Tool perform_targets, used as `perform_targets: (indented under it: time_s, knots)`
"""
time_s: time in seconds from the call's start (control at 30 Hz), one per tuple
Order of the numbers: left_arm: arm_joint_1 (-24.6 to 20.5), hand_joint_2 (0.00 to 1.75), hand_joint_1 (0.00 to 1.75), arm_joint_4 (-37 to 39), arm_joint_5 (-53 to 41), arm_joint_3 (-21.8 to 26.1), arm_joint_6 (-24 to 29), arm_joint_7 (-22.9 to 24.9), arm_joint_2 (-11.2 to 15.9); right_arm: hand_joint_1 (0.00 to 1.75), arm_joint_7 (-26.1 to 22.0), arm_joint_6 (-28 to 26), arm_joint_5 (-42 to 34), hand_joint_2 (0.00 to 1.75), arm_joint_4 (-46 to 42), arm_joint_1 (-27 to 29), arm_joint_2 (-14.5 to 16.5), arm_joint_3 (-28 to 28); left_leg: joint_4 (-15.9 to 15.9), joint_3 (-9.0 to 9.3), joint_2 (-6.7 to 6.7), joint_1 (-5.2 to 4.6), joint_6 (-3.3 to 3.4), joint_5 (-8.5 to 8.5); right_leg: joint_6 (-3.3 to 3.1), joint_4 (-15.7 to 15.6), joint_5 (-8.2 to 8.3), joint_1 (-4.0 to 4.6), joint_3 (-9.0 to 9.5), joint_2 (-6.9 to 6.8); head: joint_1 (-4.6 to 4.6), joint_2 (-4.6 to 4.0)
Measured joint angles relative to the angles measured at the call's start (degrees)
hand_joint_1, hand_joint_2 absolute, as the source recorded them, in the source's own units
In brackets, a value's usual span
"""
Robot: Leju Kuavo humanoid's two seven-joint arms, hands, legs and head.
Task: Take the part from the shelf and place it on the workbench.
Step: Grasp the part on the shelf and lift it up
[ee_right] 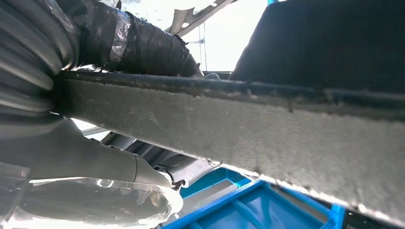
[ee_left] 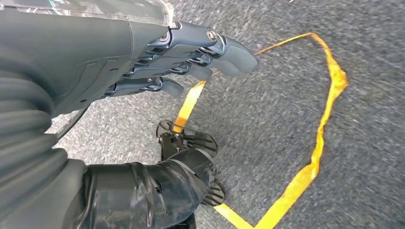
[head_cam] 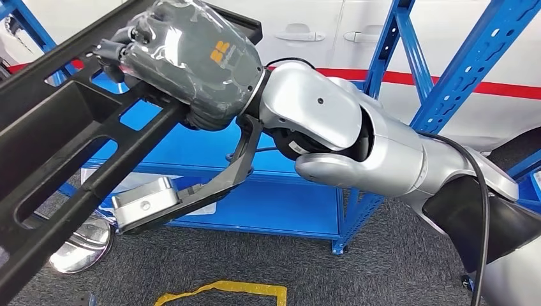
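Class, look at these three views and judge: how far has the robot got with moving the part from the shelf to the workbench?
Done: the long black part is off the blue shelf, carried in front of it.
In hand: the right hand grips the part's bar, which the right wrist view shows close up. The left hand hangs over the carpet with yellow tape, holding nothing.
Left: setting it on the workbench.

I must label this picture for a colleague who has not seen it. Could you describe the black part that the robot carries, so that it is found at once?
Start at the blue shelf behind the robot. In front of it, the right hand grips the black part, a long frame that crosses the head view's left side. Its long open slots and black colour set it apart from the blue shelf posts.
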Motion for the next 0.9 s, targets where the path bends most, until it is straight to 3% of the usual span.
perform_targets:
  time_s: [0.1, 0.17, 0.23, 0.27, 0.33, 0.4, 0.43, 0.47, 0.5, 0.53, 0.6, 0.67, 0.77, 0.83, 0.9]
  knots:
    - [-0.11, 1.75, 0.0, 0.0, 0.02, -0.01, -0.01, 0.17, 0.3, 1.75, -0.08, -0.03, -0.04, 1.75, 0.0, -0.16, -0.01, -0.03, -10.94, 6.61, 0.03, -1.4, 2.52, 3.66, -0.02, -0.06, 0.7, 0.65, -0.34, 0.03, 0.1, 0.0]
    - [-0.19, 1.75, 0.0, 0.0, 0.02, -0.03, -0.01, 0.31, 0.57, 1.75, -0.06, -0.04, -0.04, 1.75, 0.0, -0.2, -0.02, -0.07, -13.99, 8.07, 0.08, -2.0, 3.23, 4.2, 0.51, -0.34, 1.4, 0.4, -0.53, -0.09, 0.15, 0.0]
    - [-0.19, 1.75, 0.0, 0.0, 0.02, -0.04, 0.04, 0.42, 0.68, 1.75, 0.04, -0.03, -0.04, 1.75, 0.01, -0.16, -0.04, -0.15, -15.22, 8.07, 0.15, -2.09, 3.21, 5.5, 1.12, -0.79, 2.08, 0.15, -0.69, -0.15, 0.11, 0.0]
    - [-0.19, 1.75, 0.0, 0.0, 0.04, -0.04, 0.05, 0.48, 0.75, 1.75, 0.08, -0.02, -0.04, 1.75, 0.01, -0.17, -0.07, -0.21, -16.17, 8.08, 0.29, -1.95, 3.23, 6.35, 1.44, -0.61, 1.62, 0.19, -0.96, -0.14, 0.15, 0.0]
    - [-0.26, 1.75, 0.0, 0.0, 0.07, -0.04, 0.02, 0.58, 0.79, 1.75, 0.12, 0.01, -0.04, 1.75, 0.02, -0.2, -0.11, -0.38, -17.69, 7.63, 0.64, -1.44, 3.22, 8.07, 2.06, 2.65, -2.06, 0.22, -2.26, -0.09, 0.37, 0.0]
    - [-0.33, 1.75, 0.0, 0.0, 0.09, -0.04, -0.05, 0.61, 0.75, 1.75, 0.13, 0.07, -0.05, 1.75, 0.03, -0.17, -0.11, -0.49, -17.71, 6.42, 0.77, -1.29, 3.2, 9.05, 2.74, 9.19, -6.78, -0.21, -4.04, -0.08, 0.51, 0.0]
    - [-0.33, 1.75, 0.0, 0.0, 0.09, -0.04, -0.08, 0.61, 0.73, 1.75, 0.12, 0.1, -0.07, 1.75, 0.04, -0.11, -0.11, -0.51, -17.48, 5.73, 0.81, -1.15, 3.02, 9.38, 3.11, 11.97, -7.77, -0.54, -4.46, -0.11, 0.51, 0.0]
    - [-0.33, 1.75, 0.0, 0.0, 0.09, -0.04, -0.09, 0.61, 0.71, 1.75, 0.11, 0.14, -0.08, 1.75, 0.05, -0.06, -0.11, -0.51, -17.14, 5.01, 0.84, -0.93, 2.8, 9.68, 3.54, 13.25, -7.53, -0.91, -4.12, -0.14, 0.5, 0.0]
    - [-0.33, 1.75, 0.0, 0.0, 0.1, -0.04, -0.1, 0.61, 0.7, 1.75, 0.1, 0.15, -0.08, 1.75, 0.07, -0.05, -0.11, -0.52, -16.68, 4.26, 0.86, -0.66, 2.54, 9.93, 3.98, 12.63, -6.33, -1.29, -2.86, -0.16, 0.51, 0.0]
    - [-0.34, 1.75, 0.0, 0.0, 0.09, -0.04, -0.12, 0.61, 0.7, 1.75, 0.09, 0.15, -0.08, 1.75, 0.08, -0.07, -0.11, -0.54, -16.11, 3.52, 0.86, -0.36, 2.24, 10.09, 4.41, 10.14, -4.74, -1.67, -0.7, -0.18, 0.52, 0.0]
    - [-0.35, 1.75, 0.0, 0.0, 0.08, -0.04, -0.15, 0.61, 0.74, 1.75, 0.08, 0.15, -0.08, 1.75, 0.1, -0.21, -0.06, -0.57, -14.71, 2.03, 0.8, 0.01, 1.5, 10.28, 4.9, 3.26, -3.79, -1.98, 3.91, -0.05, 0.6, 0.01]
    - [-0.31, 1.75, 0.0, 0.0, 0.05, -0.04, -0.19, 0.61, 0.76, 1.75, 0.05, 0.15, -0.11, 1.75, 0.14, -0.36, 0.05, -0.62, -13.88, 1.0, 0.64, 0.03, 0.53, 10.74, 4.43, -0.2, -4.49, -1.71, 5.63, 0.11, 0.68, 0.01]
    - [-0.11, 1.75, 0.0, 0.01, -0.01, -0.04, -0.25, 0.62, 0.77, 1.75, -0.02, 0.18, -0.22, 1.75, 0.26, -0.41, 0.16, -0.69, -13.83, 0.14, 0.46, 0.22, -0.78, 11.09, 2.64, -0.61, -3.4, -1.59, 4.7, -0.07, 0.66, 0.01]
    - [-0.06, 1.75, 0.0, 0.02, -0.02, -0.04, -0.26, 0.67, 0.78, 1.75, -0.1, 0.2, -0.29, 1.75, 0.32, -0.46, 0.27, -0.7, -10.77, -1.23, 0.43, 0.37, -1.18, 7.44, 1.49, -1.02, -2.14, -1.78, 3.63, -0.29, 0.57, 0.0]
    - [-0.15, 1.75, 0.0, 0.02, -0.03, -0.04, -0.28, 0.68, 0.78, 1.75, -0.2, 0.2, -0.3, 1.75, 0.33, -0.48, 0.38, -0.71, -3.96, -3.01, 0.42, 0.37, -1.34, 2.1, 0.99, -1.05, -0.98, -1.53, 2.22, -0.35, 0.52, 0.0]
